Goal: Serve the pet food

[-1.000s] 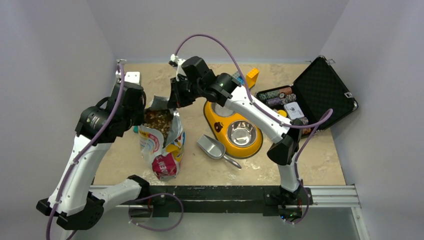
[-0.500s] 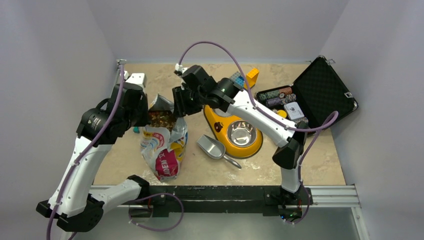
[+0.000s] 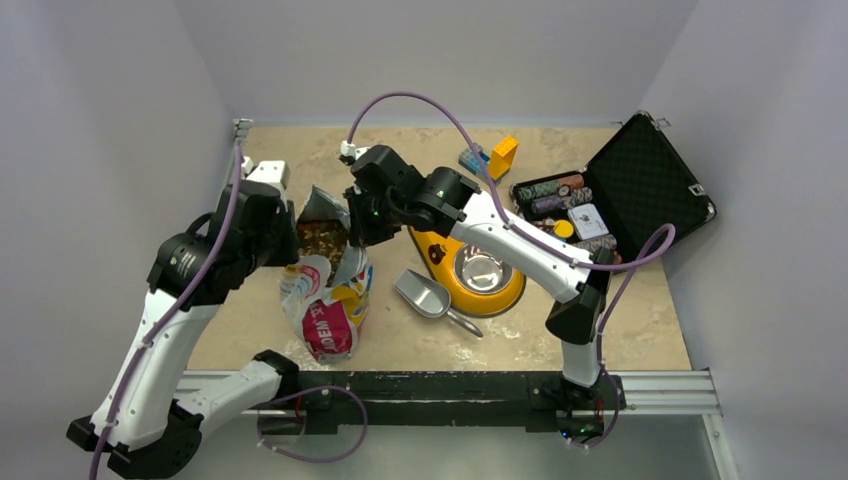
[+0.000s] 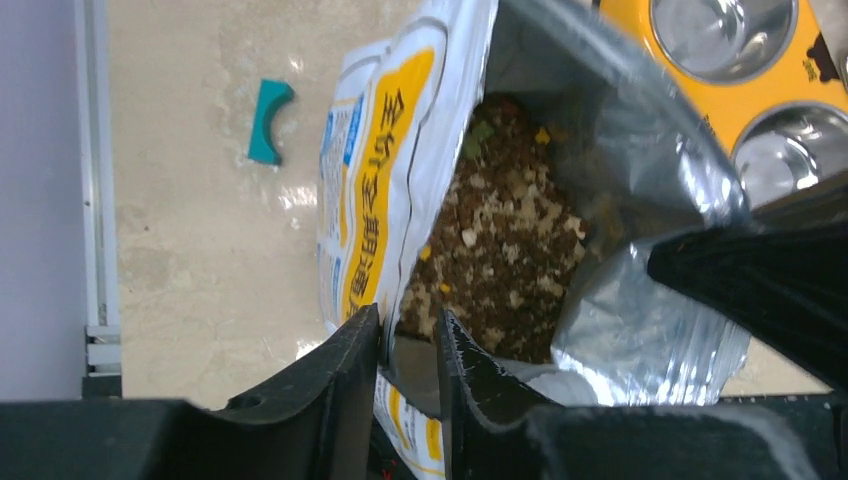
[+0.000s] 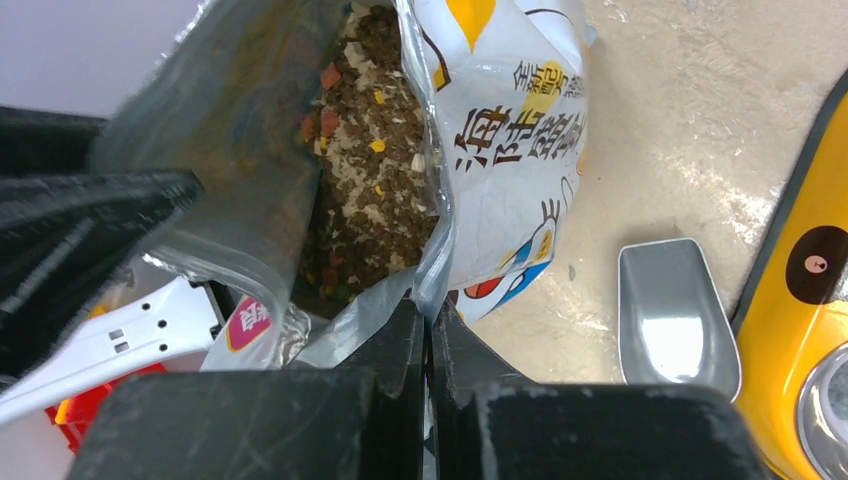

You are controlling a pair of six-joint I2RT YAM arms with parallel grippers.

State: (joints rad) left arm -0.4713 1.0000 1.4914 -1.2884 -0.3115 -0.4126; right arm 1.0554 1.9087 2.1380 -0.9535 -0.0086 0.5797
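The pet food bag, glossy white with orange and pink print, stands open left of centre. Brown-tan kibble fills its mouth and shows in both wrist views. My left gripper is open at the bag's left rim, with a small gap between the jaws. My right gripper is shut tight on the bag's right rim. A yellow feeder with steel bowls lies to the right. A metal scoop lies beside it.
An open black case with striped poker chips stands at the back right. Orange and blue blocks sit at the back. A small teal piece lies on the table left of the bag.
Both grippers have come down and towards the near side with the bag rims. The bag has slumped lower and its mouth is narrower.
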